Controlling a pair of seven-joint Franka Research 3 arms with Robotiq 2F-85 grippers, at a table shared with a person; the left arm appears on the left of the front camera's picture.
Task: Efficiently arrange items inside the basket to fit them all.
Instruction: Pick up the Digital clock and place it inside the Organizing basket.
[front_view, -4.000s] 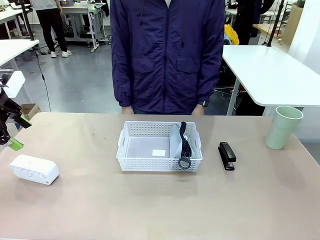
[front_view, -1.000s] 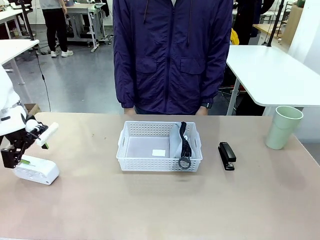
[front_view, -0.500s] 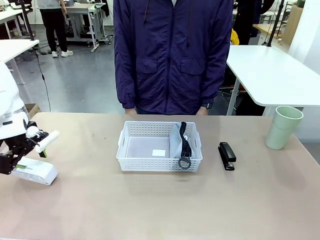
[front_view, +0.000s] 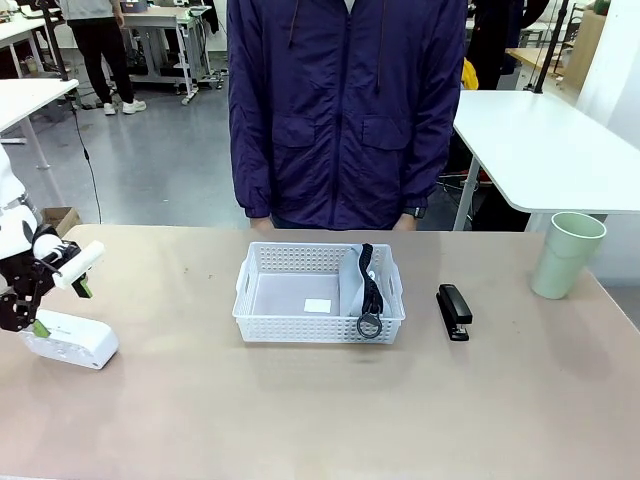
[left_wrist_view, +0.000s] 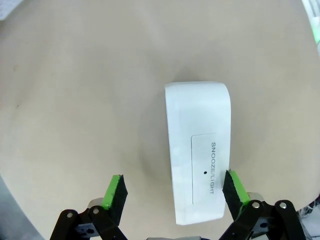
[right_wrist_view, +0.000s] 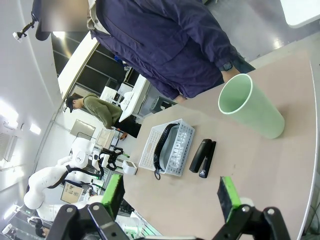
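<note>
Left wrist view: left end effector (left_wrist_view: 174, 186) hung fully open w/ nothing held, white box (left_wrist_view: 197, 150) lying on counter (left_wrist_view: 75, 100) right beneath, off-centre. Box looked rigid, light, slick plastic w/ rounded edges; best pinched across narrow width, mid-length.

The tan table (front_view: 300, 420) I work at spans the near scene; at its far side a person in a dark blue zipped jacket (front_view: 345, 110) stands facing me; far right I see a white table (front_view: 540, 150), far left a second white table (front_view: 25, 100); a cardboard box (front_view: 62, 218) sits on the grey floor (front_view: 160, 170) at left; a second person (front_view: 105, 45) stands far left.
</note>
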